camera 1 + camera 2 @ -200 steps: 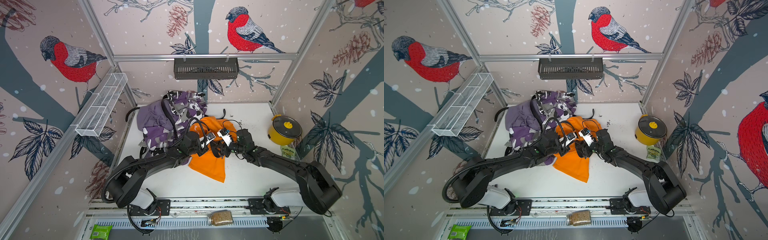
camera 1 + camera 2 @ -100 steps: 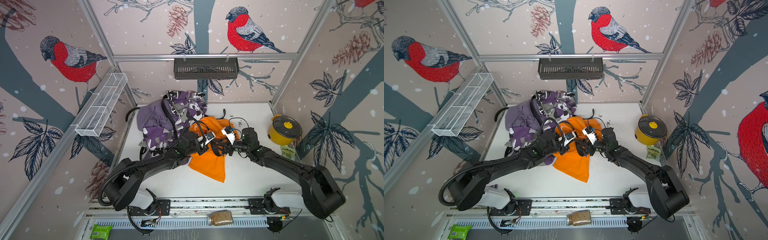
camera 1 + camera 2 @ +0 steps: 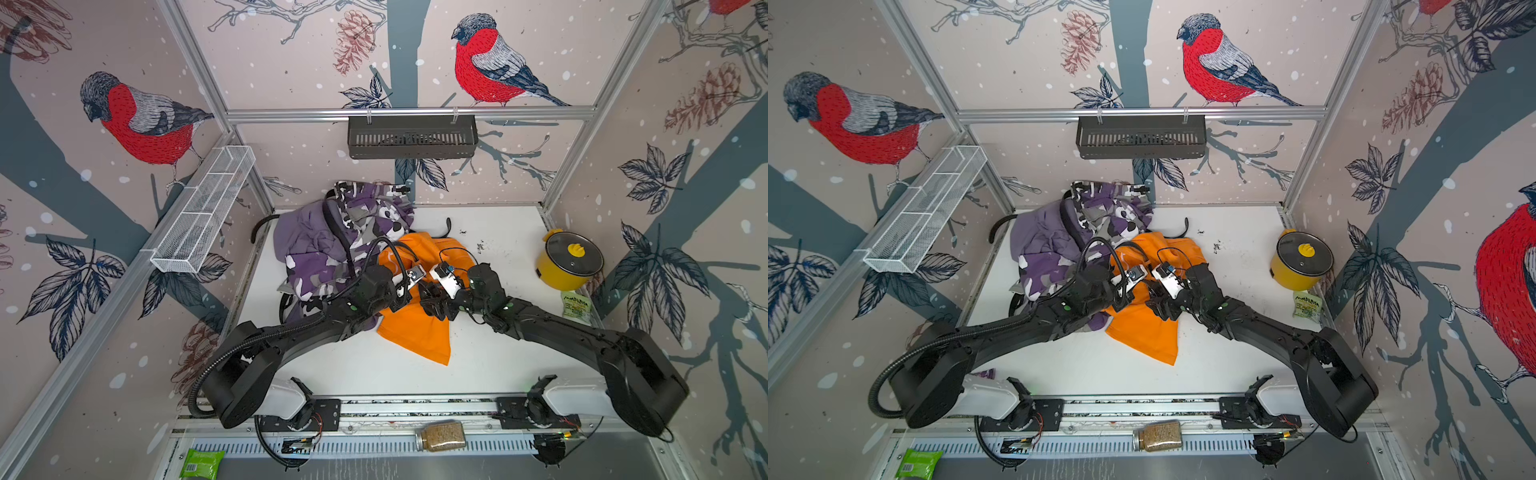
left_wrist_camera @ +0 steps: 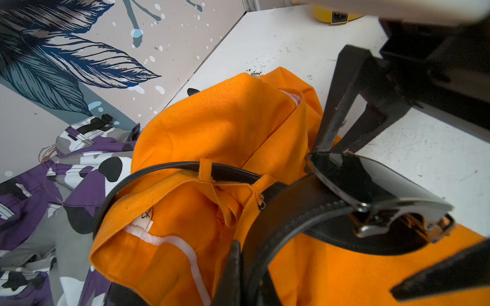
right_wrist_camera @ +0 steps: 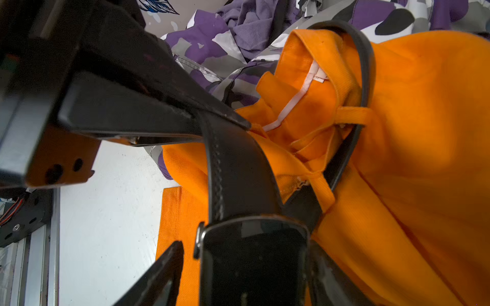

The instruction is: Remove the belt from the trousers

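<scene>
The bright orange trousers [image 3: 415,332] lie mid-table with a black belt [image 4: 291,206] threaded through their loops. My left gripper [image 4: 244,254] is shut on the belt strap close to the buckle [image 4: 371,182]. My right gripper [image 5: 246,246] is open. Its fingers [image 5: 169,262] stand on either side of the buckle [image 5: 254,251], and orange cloth shows in the gap on one side. In both top views the two grippers [image 3: 411,289] [image 3: 1158,303] meet over the orange waistband. Camouflage trousers [image 3: 365,216] and lilac trousers [image 3: 303,237] are heaped behind.
A yellow pot [image 3: 571,259] and a green packet [image 3: 577,305] sit at the table's right edge. A white wire basket [image 3: 203,208] hangs on the left wall and a black shelf [image 3: 411,135] on the back wall. A jar [image 3: 442,435] lies on the front rail.
My right gripper's jaws have spread wider round the buckle. The left gripper has kept its hold on the strap, and the trousers have hardly shifted.
</scene>
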Controlling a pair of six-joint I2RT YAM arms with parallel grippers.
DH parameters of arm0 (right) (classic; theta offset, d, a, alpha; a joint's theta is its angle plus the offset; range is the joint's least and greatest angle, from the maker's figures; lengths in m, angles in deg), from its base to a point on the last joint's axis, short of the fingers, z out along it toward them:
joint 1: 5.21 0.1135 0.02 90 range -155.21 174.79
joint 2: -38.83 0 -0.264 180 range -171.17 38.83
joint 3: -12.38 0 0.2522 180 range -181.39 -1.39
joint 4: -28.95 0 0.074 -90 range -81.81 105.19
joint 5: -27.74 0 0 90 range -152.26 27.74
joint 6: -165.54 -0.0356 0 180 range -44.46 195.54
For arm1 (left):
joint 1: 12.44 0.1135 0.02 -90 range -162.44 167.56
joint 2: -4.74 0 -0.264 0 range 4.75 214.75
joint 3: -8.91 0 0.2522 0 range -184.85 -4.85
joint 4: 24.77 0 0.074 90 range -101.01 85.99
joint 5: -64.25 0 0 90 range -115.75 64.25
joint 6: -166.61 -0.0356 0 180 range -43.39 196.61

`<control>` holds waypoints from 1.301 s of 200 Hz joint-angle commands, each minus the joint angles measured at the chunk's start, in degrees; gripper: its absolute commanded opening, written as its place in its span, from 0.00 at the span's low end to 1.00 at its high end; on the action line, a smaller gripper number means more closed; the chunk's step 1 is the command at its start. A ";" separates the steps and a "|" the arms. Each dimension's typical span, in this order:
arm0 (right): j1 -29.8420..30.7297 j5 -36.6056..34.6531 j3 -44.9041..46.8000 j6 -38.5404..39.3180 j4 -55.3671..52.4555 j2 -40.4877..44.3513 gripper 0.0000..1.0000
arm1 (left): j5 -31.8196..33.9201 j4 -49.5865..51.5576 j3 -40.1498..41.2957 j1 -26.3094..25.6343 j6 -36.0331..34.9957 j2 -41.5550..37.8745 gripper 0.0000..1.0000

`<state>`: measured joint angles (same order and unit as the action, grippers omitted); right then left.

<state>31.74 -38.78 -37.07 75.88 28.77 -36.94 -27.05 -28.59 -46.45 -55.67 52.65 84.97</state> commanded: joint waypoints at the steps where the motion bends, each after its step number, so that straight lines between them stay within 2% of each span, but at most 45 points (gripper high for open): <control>1: 1.40 -4.12 -0.94 1.20 1.65 -0.31 0.73 | 0.95 -1.28 -0.15 0.01 0.76 0.00 0.00; 40: 3.63 -11.59 -1.92 1.77 3.18 -0.17 0.71 | 0.69 -1.00 -0.31 -0.02 1.11 -0.15 0.00; 64: 3.61 -12.50 -2.11 1.70 3.23 0.24 0.62 | 1.04 -0.97 -0.18 -0.02 1.11 -0.16 0.00; 110: 3.78 -13.29 -1.85 1.67 3.31 0.96 0.53 | 0.86 -1.14 -0.31 -0.02 1.37 -0.07 0.00; 139: 4.27 -15.61 -1.58 2.12 2.95 1.89 0.31 | 1.12 -0.79 -0.36 -0.02 1.29 -0.25 0.00; 165: 3.93 -16.89 -1.25 1.73 2.03 3.38 0.15 | 1.50 -0.16 -0.19 -0.02 1.36 -0.31 0.00; 195: 2.87 -16.62 -0.62 0.83 0.52 5.00 0.03 | 2.23 0.94 -0.02 -0.02 1.62 -0.51 0.00; 217: 0.38 -15.52 0.58 -0.75 -0.34 6.38 0.00 | 4.36 2.72 0.11 0.05 2.21 -0.59 0.00; 260: -4.24 -14.43 1.45 -1.00 -5.20 8.66 0.00 | 14.80 4.53 2.31 0.13 3.23 -2.77 0.00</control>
<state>30.17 -45.07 -35.71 75.71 30.57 -29.16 -29.58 -30.04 -45.65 -56.41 54.27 83.68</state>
